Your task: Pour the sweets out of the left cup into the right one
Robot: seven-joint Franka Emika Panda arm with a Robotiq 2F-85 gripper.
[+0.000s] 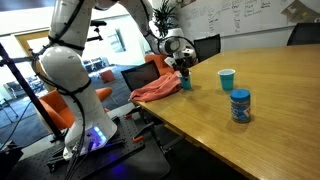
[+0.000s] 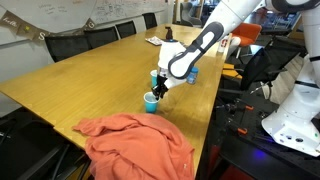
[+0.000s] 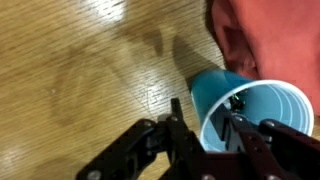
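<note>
Stretching across both exterior views, the wooden table (image 1: 275, 125) bore everything. The white Panda arm (image 1: 65, 70) arched from its base down to the table's edge, beside a crumpled orange-red cloth (image 2: 140, 145). Its gripper (image 3: 208, 120) pointed down at the left cup (image 3: 250, 100), which stood on the table just beside the cloth. The jaws were parted, one finger outside the cup's near wall and one inside the rim. Whether they touched it could not be told. The right one (image 1: 227, 78) stood well apart, near a lidded blue jar (image 1: 240, 105). A small dark, shiny thing lay in the left cup.
</note>
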